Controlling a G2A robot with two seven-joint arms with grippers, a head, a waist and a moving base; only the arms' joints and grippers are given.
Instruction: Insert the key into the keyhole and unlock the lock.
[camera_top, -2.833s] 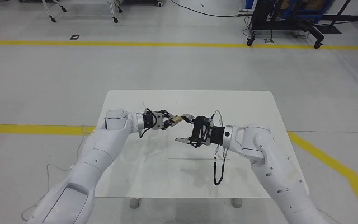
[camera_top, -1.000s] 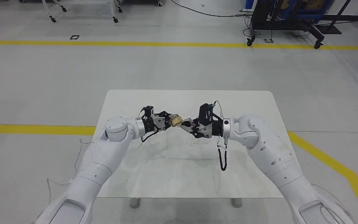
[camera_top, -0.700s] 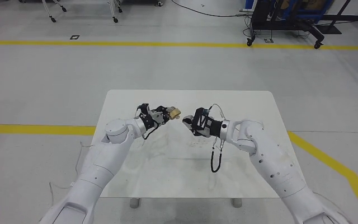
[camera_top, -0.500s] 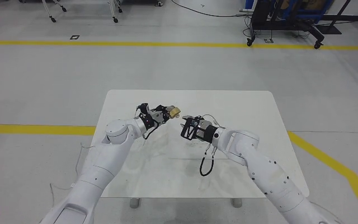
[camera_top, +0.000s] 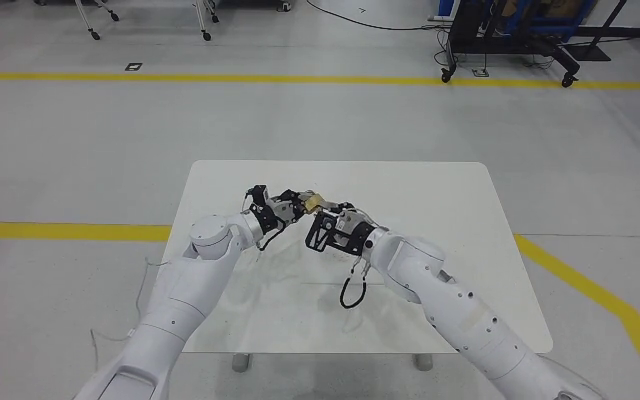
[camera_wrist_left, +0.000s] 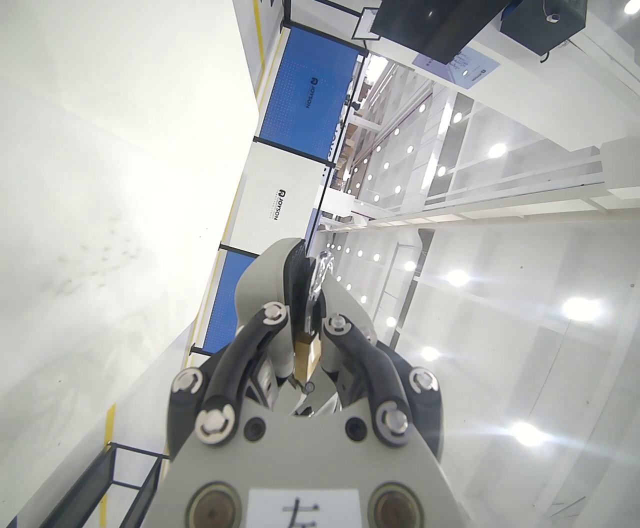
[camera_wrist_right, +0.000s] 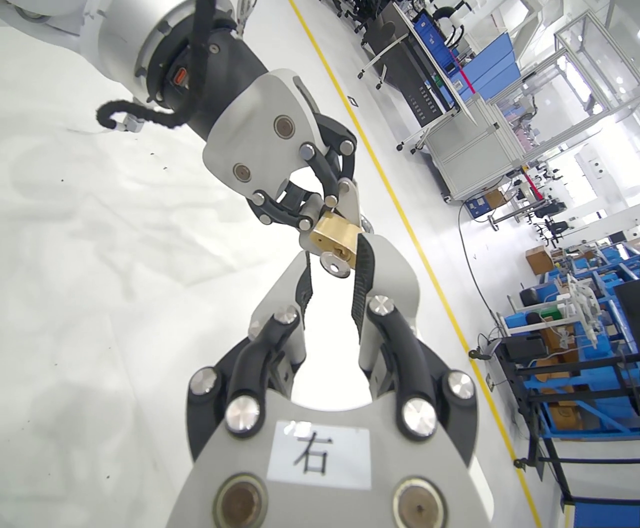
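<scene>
Clamping the lock (camera_wrist_right: 336, 235) at its shackle end, the left gripper (camera_wrist_right: 329, 211) turns the keyhole (camera_wrist_right: 344, 252) toward the right gripper (camera_wrist_right: 334, 261). The key (camera_wrist_right: 336, 266) sits in the keyhole, its head poking out between the right fingers. They are spread and grip nothing, and look set to pinch and turn.
</scene>
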